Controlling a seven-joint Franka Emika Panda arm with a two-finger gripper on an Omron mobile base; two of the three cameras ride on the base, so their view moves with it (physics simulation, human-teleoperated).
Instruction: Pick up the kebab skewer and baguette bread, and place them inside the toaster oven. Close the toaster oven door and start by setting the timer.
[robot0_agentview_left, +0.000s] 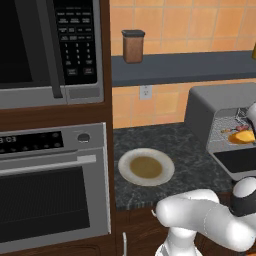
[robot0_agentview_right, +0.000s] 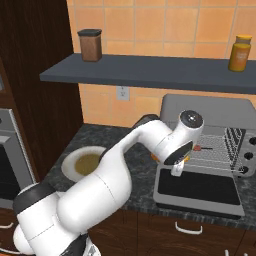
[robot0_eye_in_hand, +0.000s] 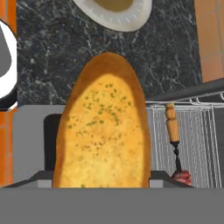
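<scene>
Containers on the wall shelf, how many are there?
2. A brown canister with a dark lid stands near the left end of the shelf; a yellow-orange jar stands near its right end. Past the picture's edge, more could be hidden.

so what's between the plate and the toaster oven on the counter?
Nothing: bare dark speckled counter between the plate and the toaster oven in the left base view. The baguette bread is already at the oven's rack.
</scene>
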